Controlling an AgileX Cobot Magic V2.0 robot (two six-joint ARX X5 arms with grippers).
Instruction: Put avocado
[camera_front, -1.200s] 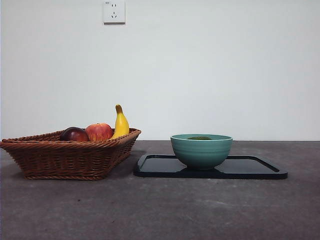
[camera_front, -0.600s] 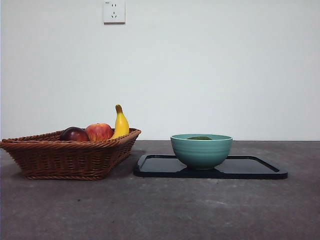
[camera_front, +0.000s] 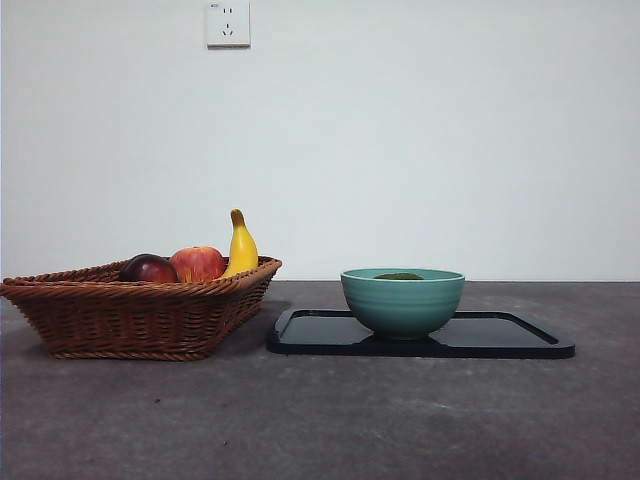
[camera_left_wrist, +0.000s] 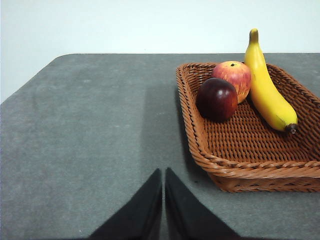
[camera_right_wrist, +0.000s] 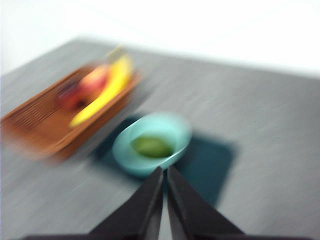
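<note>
In the front view, a teal bowl (camera_front: 403, 300) is sitting on a black tray (camera_front: 500, 338) right of centre, and only the dark green top of the avocado (camera_front: 399, 276) is peeking above its rim. A wicker basket (camera_front: 140, 310) is standing at lower left, just beside the tray, carrying a dark red-purple fruit (camera_front: 149, 268), a red apple (camera_front: 198, 263) and a banana (camera_front: 240, 246) that is leaning upright against its far corner. A white wall socket (camera_front: 228, 23) is showing at the top of the frame. Neither arm is appearing here.

In the left wrist view, the left gripper (camera_left_wrist: 163, 176) is hanging over the bare grey table (camera_left_wrist: 90, 130), its two black jaws pressed together and pinching nothing. The basket (camera_left_wrist: 235, 165) is filling the right side of the frame, with the dark fruit (camera_left_wrist: 217, 99) touching the apple (camera_left_wrist: 231, 80) and the banana (camera_left_wrist: 267, 87) lying just beside them.

The right wrist view is blurring heavily. The right gripper (camera_right_wrist: 165, 175) is hovering well back from the bowl (camera_right_wrist: 152, 144), its jaws lying together and empty. The avocado (camera_right_wrist: 151, 147) is resting inside the bowl at the frame's centre, the bowl is sitting on the tray (camera_right_wrist: 212, 160), and the basket (camera_right_wrist: 55, 120) with its fruit is smearing across the left.
</note>
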